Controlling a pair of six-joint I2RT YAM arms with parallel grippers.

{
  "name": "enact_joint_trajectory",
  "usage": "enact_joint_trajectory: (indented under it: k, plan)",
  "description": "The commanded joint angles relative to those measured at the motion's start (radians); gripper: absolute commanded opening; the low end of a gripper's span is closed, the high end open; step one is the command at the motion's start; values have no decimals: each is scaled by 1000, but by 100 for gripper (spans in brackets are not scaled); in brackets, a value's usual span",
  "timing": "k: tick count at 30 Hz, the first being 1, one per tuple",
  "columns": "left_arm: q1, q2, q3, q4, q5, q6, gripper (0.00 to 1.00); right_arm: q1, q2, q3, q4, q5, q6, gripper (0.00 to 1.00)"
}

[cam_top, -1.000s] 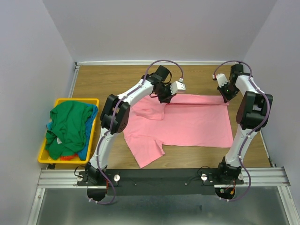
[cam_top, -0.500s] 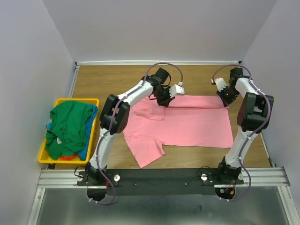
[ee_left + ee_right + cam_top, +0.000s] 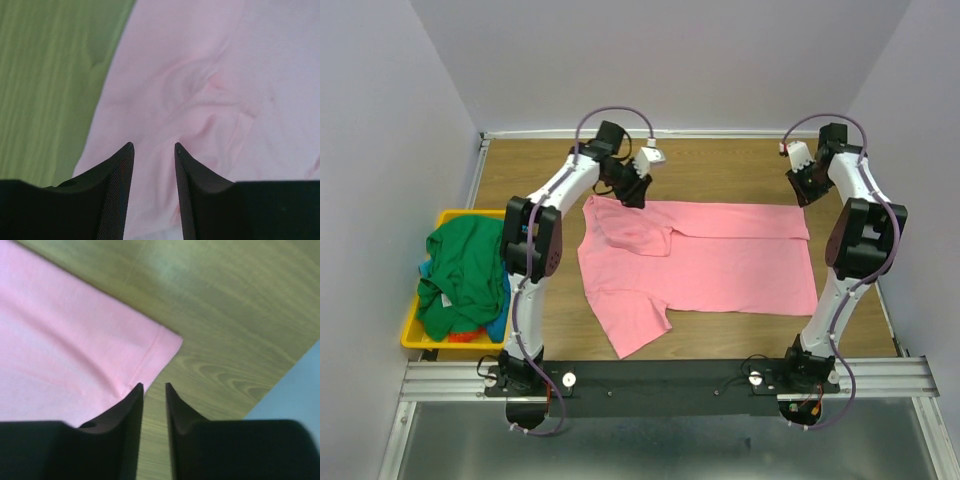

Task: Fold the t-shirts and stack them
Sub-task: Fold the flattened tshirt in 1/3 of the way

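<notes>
Across the brown wooden worktop (image 3: 740, 165) a soft pink cotton t-shirt (image 3: 720, 260) lies spread out, rumpled at its left end. A yellow plastic bin (image 3: 470, 214) at far left holds a crumpled green t-shirt (image 3: 465, 275). Both end effectors hover narrowly parted and empty: left (image 3: 153, 146) over the pink edge, right (image 3: 154, 386) by the hem corner.

arms (image 3: 560, 190) (image 3: 865, 230) 2; pink t-shirt (image 3: 720, 260) 1; green t-shirt (image 3: 465, 275) 1; yellow bin (image 3: 485, 214) 1
</notes>
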Motion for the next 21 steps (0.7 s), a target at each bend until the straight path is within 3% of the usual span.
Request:
enact_joint_trajectory:
  k: [1,8,21]
  plan:
    - [100,-48,-88,68,-7,-115,45,-4,65,54,-62,-57,78,27]
    - [204,-12,-138,134,-44,-199,45,11,107,46,-60,-42,101,25]
    - [304,111,-73,141,-199,-301,43,14,317,178,13,113,199,26]
